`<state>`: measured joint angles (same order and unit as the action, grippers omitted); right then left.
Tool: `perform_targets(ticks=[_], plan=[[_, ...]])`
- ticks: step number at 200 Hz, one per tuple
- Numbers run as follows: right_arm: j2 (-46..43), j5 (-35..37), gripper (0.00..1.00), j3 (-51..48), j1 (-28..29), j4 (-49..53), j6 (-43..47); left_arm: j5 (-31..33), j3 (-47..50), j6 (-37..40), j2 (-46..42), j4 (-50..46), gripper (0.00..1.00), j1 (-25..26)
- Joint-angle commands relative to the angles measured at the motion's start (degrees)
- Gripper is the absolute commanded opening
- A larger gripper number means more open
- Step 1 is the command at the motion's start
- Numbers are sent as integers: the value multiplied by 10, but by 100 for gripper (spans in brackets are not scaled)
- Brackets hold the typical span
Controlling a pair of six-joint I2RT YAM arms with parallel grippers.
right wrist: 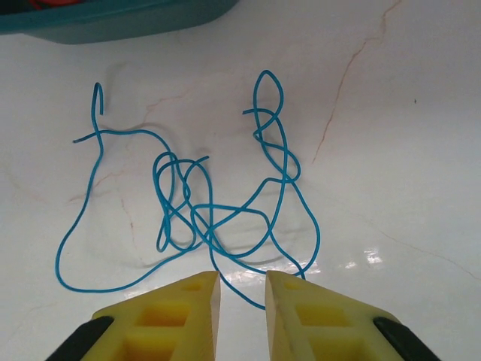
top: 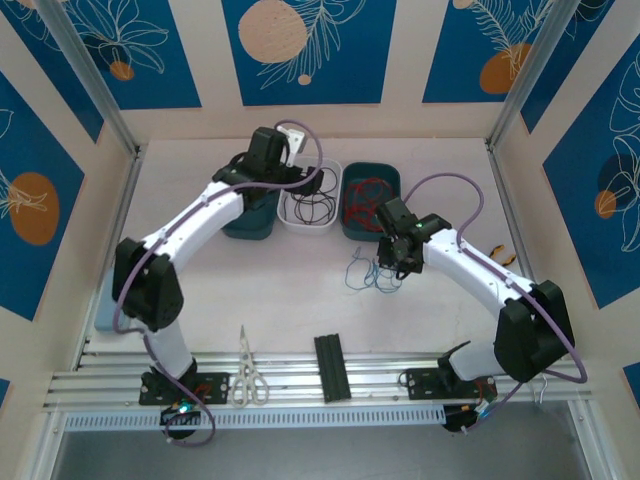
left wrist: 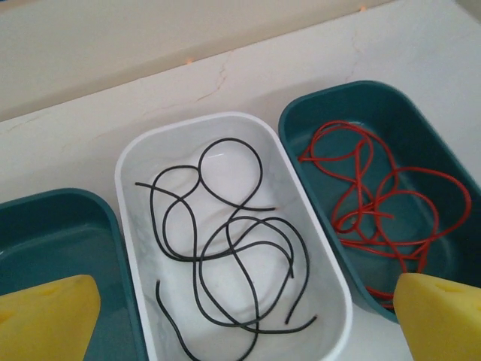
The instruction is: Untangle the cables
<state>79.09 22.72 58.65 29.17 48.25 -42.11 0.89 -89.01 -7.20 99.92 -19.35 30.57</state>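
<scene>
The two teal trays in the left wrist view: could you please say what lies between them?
A white tray holding the black cable lies between the left-hand teal tray and the teal tray with the red cable, as the left wrist view shows.

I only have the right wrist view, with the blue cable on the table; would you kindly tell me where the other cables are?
Observer: The black cable lies loose in the white tray.
Operator: And the red one, please?
Observer: The red cable sits in the teal tray just right of the white one.
Operator: Where is the left gripper?
Observer: The left gripper hovers above the white tray, jaws wide open.
</scene>
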Motion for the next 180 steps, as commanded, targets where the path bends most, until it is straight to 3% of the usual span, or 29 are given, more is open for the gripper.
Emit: perform_targets(ticks=[1,44,95,109,141,174,180], plan=[[-14,9,24,15,6,20,-10,-24,72,-33,-61,59,100,5],[-19,-6,45,-1,6,24,-28,-33,252,-102,-200,153,100,6],[-52,-24,50,-48,-1,23,-82,2,422,-209,-287,206,100,48],[-65,-36,53,-65,-10,10,-92,14,445,-229,-283,221,100,71],[-90,-45,71,-92,-28,-7,-112,16,442,-265,-226,232,100,123],[-100,-59,99,-115,-48,-11,-131,-3,401,-273,-136,268,90,184],[-103,-64,99,-120,-52,-14,-133,-8,391,-269,-118,272,89,194]])
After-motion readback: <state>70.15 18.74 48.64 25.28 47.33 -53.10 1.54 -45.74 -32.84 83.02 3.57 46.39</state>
